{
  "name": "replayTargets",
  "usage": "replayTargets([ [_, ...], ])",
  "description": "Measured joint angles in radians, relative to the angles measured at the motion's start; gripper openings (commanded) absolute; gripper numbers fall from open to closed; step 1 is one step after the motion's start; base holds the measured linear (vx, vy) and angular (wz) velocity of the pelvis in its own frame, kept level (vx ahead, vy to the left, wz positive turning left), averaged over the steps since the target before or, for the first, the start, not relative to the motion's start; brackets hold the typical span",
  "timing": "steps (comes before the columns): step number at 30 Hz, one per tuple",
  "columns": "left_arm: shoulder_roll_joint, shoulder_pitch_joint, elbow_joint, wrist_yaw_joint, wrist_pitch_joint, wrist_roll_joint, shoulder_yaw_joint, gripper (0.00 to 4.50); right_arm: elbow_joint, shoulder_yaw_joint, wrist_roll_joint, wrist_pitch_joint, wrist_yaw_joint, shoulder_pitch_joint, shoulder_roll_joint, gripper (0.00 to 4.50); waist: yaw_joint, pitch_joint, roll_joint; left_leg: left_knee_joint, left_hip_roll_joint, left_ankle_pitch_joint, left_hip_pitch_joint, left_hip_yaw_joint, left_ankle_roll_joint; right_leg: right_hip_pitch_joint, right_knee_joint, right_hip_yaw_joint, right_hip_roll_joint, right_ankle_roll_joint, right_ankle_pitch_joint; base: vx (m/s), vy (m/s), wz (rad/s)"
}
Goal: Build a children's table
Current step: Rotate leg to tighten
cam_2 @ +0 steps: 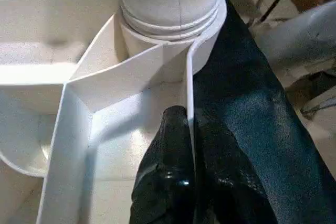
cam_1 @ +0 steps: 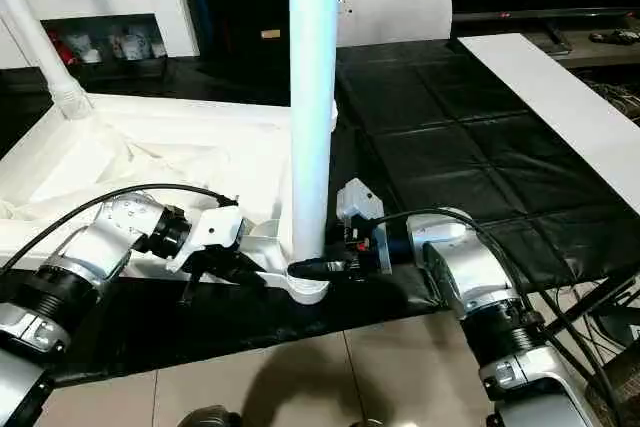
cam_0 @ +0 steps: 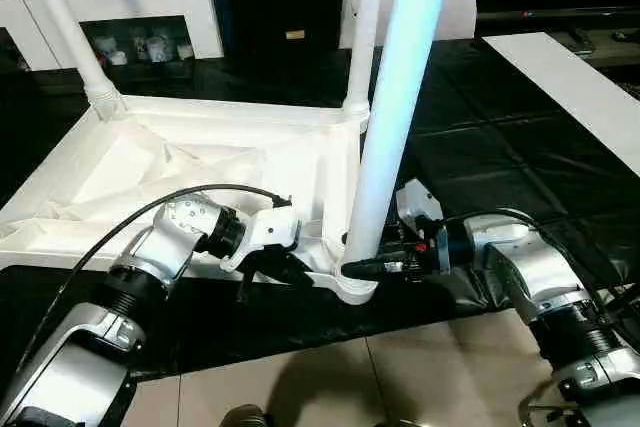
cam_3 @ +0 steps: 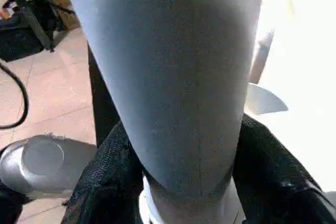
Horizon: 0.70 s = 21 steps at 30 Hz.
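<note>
Between the right gripper's (cam_0: 352, 269) black fingers stands the near leg (cam_0: 395, 107), seen from the left eye — its long axis runs almost straight up from the corner socket (cam_0: 356, 285), while the fingers reach in level from the right and meet the leg at its very foot, just above the socket's rim. The tabletop (cam_0: 150, 162) lies upside down, stretching away to the left of that gripper, with two more legs (cam_0: 362, 27) upright at its far corners. The left gripper (cam_0: 268, 265) sits just to the left of the same corner, against the near wall of the tabletop.

From the right eye, the right gripper is plainly the nearer one to the leg; its fingers lie to either side of the base. The left gripper works the rim beside the socket, not the leg.

Along the left wrist, the two black fingers (cam_2: 173, 171) are pinched narrow on the thin upright wall of the tabletop, one finger on each face. The socket, with the leg seated in it, rises straight ahead of the fingertips, just beyond them.

Along the right wrist, the leg stands between the dark fingers (cam_3: 105, 177), which sit about half open, close against both flanks — around the leg, though whether they press firmly I cannot tell. My judgement: any coming twist or push must act along that upright axis, down into the socket.
</note>
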Motion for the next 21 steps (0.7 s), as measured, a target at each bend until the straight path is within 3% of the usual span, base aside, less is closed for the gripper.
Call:
replayTargets([
  [4, -0.027, -0.005, 0.005, 0.118, 0.086, 0.018, 0.034, 0.00, 0.004, -0.037, -0.040, 0.042, -0.184, -0.001, 0.066, 1.96, -0.017, 0.000, -0.001, 0.000, 0.000, 0.000, 0.002, -0.001, 0.000, 0.000, 0.000, 0.000, 0.000, 0.004, -0.001, 0.000, 0.000, 0.00],
  [8, -0.086, -0.014, 0.006, 0.291, 0.229, 0.036, 0.089, 0.00, 0.054, -0.108, -0.092, 0.093, -0.487, -0.031, 0.205, 1.94, -0.062, -0.003, -0.004, 0.001, 0.000, 0.001, 0.001, -0.001, -0.002, 0.000, -0.002, -0.001, 0.000, 0.004, -0.001, 0.000, 0.000, 0.00],
  [11, -0.132, -0.017, -0.003, 0.390, 0.304, 0.036, 0.112, 0.00, 0.067, -0.140, -0.117, 0.142, -0.652, -0.058, 0.271, 1.94, -0.082, -0.003, -0.005, 0.001, 0.000, 0.001, 0.002, -0.001, -0.002, 0.000, -0.003, 0.000, 0.000, 0.004, -0.001, 0.000, 0.000, 0.00],
  [16, -0.178, -0.019, -0.028, 0.511, 0.394, 0.041, 0.147, 0.00, 0.100, -0.181, -0.160, 0.183, -0.861, -0.104, 0.376, 1.94, -0.091, -0.003, -0.005, 0.000, 0.000, 0.001, 0.003, -0.001, -0.002, -0.002, -0.003, 0.000, 0.001, 0.004, -0.001, 0.000, 0.000, 0.00],
  [18, -0.194, -0.019, -0.042, 0.540, 0.421, 0.046, 0.156, 0.00, 0.117, -0.198, -0.165, 0.155, -0.892, -0.107, 0.397, 2.50, -0.091, -0.003, -0.005, 0.000, 0.000, 0.001, 0.001, -0.001, -0.002, -0.003, -0.004, 0.000, 0.001, 0.004, -0.001, 0.000, 0.000, 0.00],
  [21, -0.195, -0.012, -0.070, 0.554, 0.439, 0.048, 0.161, 0.00, 0.122, -0.225, -0.159, 0.128, -0.914, -0.107, 0.430, 2.76, -0.093, -0.003, -0.004, -0.001, 0.000, 0.000, 0.000, -0.001, -0.001, -0.005, -0.003, 0.001, 0.001, 0.002, 0.002, 0.000, 0.000, 0.00],
])
